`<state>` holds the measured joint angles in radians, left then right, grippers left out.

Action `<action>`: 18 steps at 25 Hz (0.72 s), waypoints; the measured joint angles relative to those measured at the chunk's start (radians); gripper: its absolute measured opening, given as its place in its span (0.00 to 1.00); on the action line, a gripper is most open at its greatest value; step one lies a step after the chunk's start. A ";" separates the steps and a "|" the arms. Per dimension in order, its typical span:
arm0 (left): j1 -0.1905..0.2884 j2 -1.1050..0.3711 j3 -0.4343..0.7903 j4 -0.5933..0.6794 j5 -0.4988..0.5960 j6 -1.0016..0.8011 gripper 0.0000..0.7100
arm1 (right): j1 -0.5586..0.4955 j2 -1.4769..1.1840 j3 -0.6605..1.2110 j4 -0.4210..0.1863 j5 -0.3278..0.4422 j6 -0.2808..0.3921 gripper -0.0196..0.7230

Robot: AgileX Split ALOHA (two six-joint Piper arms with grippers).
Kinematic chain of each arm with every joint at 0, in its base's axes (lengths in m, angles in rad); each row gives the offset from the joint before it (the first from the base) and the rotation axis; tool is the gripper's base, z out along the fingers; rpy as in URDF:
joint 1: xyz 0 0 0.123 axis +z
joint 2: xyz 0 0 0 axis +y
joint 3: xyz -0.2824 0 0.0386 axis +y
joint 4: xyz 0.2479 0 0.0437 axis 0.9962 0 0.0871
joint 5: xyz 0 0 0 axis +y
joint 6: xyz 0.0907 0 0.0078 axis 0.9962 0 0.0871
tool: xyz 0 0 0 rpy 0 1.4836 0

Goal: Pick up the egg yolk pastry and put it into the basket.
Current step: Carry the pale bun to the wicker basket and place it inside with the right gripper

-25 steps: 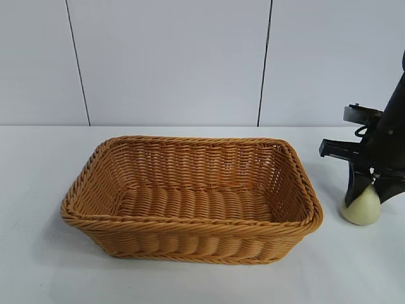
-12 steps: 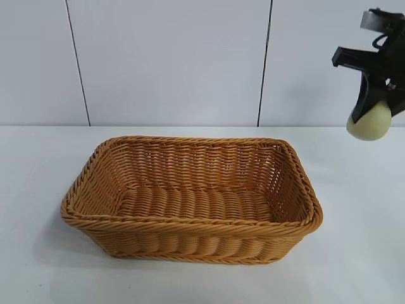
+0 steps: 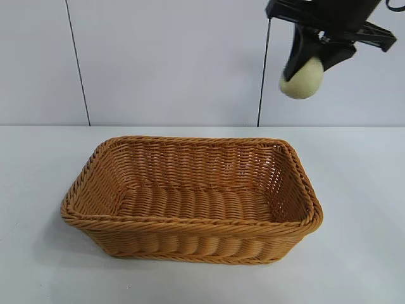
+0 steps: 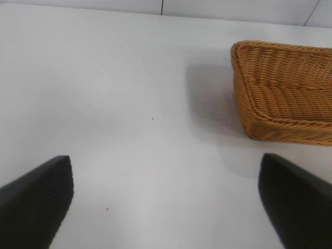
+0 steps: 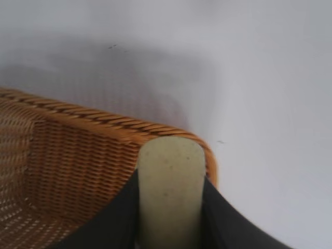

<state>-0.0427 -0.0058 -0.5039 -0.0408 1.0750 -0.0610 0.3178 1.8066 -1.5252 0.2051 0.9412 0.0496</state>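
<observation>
The orange-tan wicker basket [image 3: 190,196] stands on the white table in the exterior view. My right gripper [image 3: 309,60] is shut on the pale cream egg yolk pastry [image 3: 302,79] and holds it high in the air, above the basket's far right corner. In the right wrist view the pastry [image 5: 170,187] sits squeezed between the two black fingers [image 5: 111,218], with the basket's corner [image 5: 78,161] below it. My left gripper [image 4: 166,202] is open and empty over bare table, with one end of the basket [image 4: 282,91] off to the side; it does not show in the exterior view.
The white table [image 3: 354,253] lies around the basket. A pale panelled wall [image 3: 171,57] stands behind it.
My right gripper has lifted the pastry from the table right of the basket, up and to the left, to a spot high above the basket's far right corner. The basket has not moved.
</observation>
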 joint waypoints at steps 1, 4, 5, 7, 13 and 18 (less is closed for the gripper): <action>0.000 0.000 0.000 0.000 0.000 0.000 0.98 | 0.031 0.000 0.000 0.000 -0.008 0.003 0.28; 0.000 0.000 0.000 0.000 0.000 0.000 0.98 | 0.110 0.000 0.000 0.001 -0.047 0.019 0.28; 0.000 0.000 0.000 0.000 0.000 0.000 0.98 | 0.134 0.000 0.000 0.001 -0.062 0.025 0.28; 0.000 0.000 0.000 0.000 0.000 0.000 0.98 | 0.174 0.000 0.000 0.002 -0.092 0.036 0.28; 0.000 0.000 0.000 0.000 0.000 0.000 0.98 | 0.251 0.021 0.000 0.004 -0.158 0.061 0.28; 0.000 0.000 0.000 0.000 0.000 0.000 0.98 | 0.264 0.130 0.000 0.013 -0.171 0.071 0.28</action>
<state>-0.0427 -0.0058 -0.5039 -0.0408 1.0750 -0.0610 0.5823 1.9370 -1.5252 0.2185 0.7707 0.1202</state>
